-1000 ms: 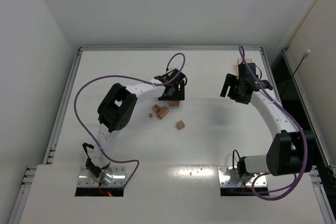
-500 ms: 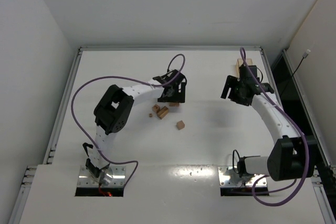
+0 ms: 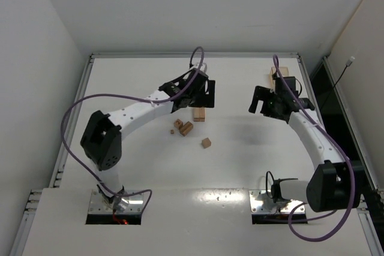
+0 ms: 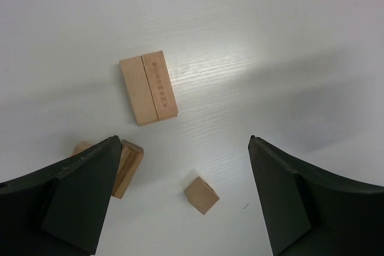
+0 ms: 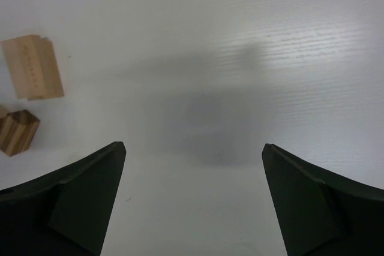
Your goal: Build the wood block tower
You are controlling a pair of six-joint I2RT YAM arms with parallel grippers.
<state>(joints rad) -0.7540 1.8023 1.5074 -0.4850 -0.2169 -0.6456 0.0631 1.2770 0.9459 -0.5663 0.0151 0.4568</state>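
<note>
**Both hands are held open over the desk**

On the left, the left hand (image 4: pixel 183 145) is held above the white desk (image 3: pixel 240 166). Its two fingers are spread wide apart, and nothing is gripped between them.

Under this hand, the wood blocks (image 3: pixel 186 128) are seen lying in a small loose group near the middle of the desk. The biggest one is a flat tan block (image 4: pixel 148 88) with a line down its middle. It is laid just beside the hand in the top view. Whether it is one piece or two cannot be told. A striped block (image 4: pixel 131 165) is found close to it, on the side nearer the arm bases, and it is partly hidden by a finger in the left wrist view. A tiny piece (image 3: pixel 178 123) is set right next to the striped block. A little cube (image 3: pixel 206 142) is placed by itself, a bit apart from the others and nearer the bases.

On the right, the right hand (image 5: pixel 192 148) is held over the desk, well apart from the group. Its fingers are spread wide too, and nothing is gripped. Behind it, near the far right corner of the desk, a far block (image 3: pixel 279 72) is seen, partly hidden by the arm.
</note>
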